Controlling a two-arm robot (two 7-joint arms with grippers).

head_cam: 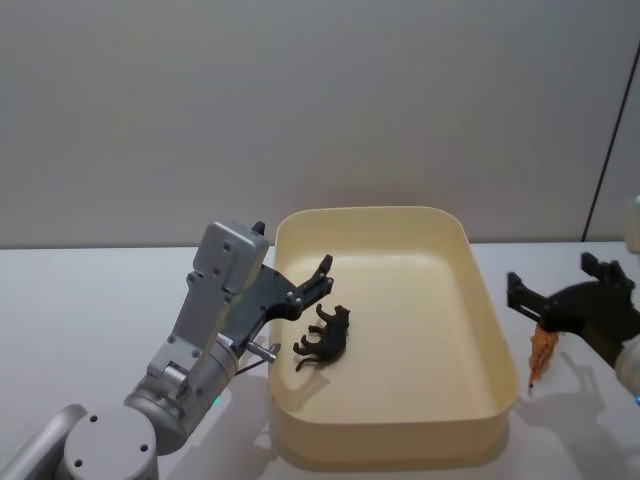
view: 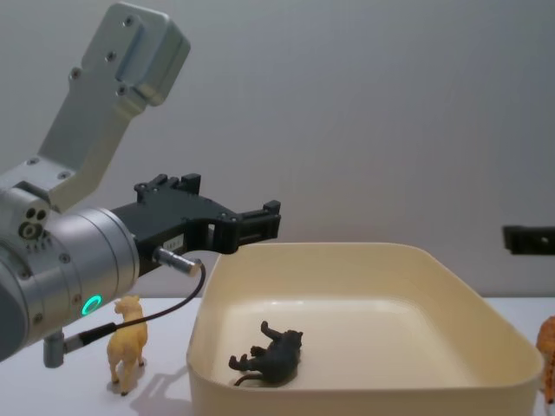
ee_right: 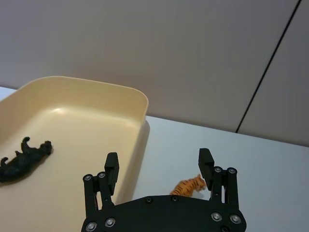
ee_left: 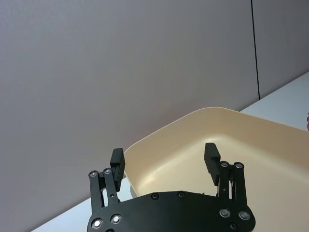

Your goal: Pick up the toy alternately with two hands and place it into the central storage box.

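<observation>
Our black left gripper (ee_left: 164, 157), fingers spread, hangs over the cream plastic tub's (head_cam: 470, 250) left rim. Our right gripper (ee_right: 158, 164), also spread, hangs above an orange toy tiger (ee_right: 188, 186).

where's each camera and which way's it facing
Head view: high, looking down on the storage box; left hand and right hand enter from either side.
Chest view: low, facing the box side-on; left hand looms at left.
Left wrist view: behind the open left hand, facing the box.
Right wrist view: behind the open right hand, above the tiger toy.
Shared: head, chest and right wrist views show the black toy in the box.
</observation>
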